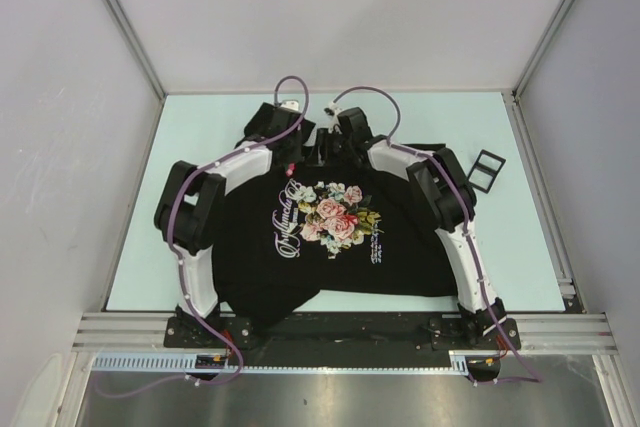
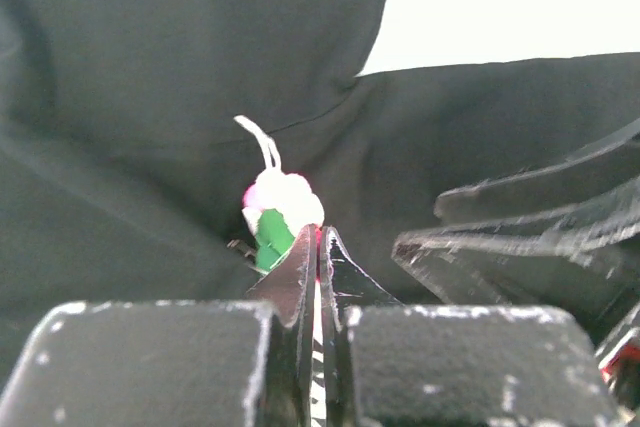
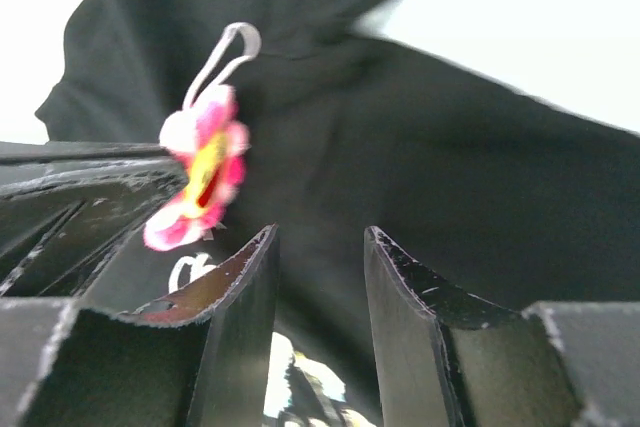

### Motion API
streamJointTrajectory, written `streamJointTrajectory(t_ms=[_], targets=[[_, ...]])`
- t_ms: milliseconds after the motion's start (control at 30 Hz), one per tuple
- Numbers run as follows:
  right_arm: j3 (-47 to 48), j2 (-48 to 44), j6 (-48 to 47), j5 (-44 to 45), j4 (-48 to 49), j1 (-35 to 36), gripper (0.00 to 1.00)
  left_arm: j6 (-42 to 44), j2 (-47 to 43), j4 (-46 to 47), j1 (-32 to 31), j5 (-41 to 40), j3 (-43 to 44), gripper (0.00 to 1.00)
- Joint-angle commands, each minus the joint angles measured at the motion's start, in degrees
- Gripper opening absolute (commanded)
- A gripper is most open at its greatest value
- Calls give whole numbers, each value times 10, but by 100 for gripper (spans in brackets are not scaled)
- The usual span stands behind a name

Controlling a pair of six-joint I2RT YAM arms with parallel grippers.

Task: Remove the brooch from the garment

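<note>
Both arms meet at the side of the garment [image 1: 330,257], near the far edge of the surface [image 1: 200,117].
The left end effector [image 2: 318,242] is pressed together and, as far as I can make out, pinches the brooch [image 3: 200,172] by its edge. The right end effector [image 3: 320,242] is spread, with the brooch just outside its fingers, not between them.

Lab test cell: white panels [image 1: 60,97], aluminium frame [image 1: 340,332]
</note>
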Motion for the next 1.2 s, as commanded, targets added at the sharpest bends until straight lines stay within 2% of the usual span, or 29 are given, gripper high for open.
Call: streamJointTrajectory(t_ms=[0, 233, 433, 600, 733, 967, 1167], targets=[[-5, -41, 8, 5, 20, -26, 43, 33, 27, -33, -27, -22, 62, 2], [0, -34, 13, -13, 24, -39, 43, 38, 21, -32, -37, 7, 57, 23], [1, -29, 21, -48, 49, -38, 44, 47, -32, 12, -36, 19, 4, 42], [6, -18, 32, -85, 83, -34, 58, 36, -73, 48, -30, 45, -35, 56], [22, -5, 31, -92, 82, -31, 64, 17, -118, 98, -14, 82, -84, 66], [22, -10, 14, -85, 86, -18, 78, -9, -162, 162, 10, 116, -146, 69], [81, 28, 14, -98, 57, -12, 81, -87, -175, 242, 52, 165, -208, 68]])
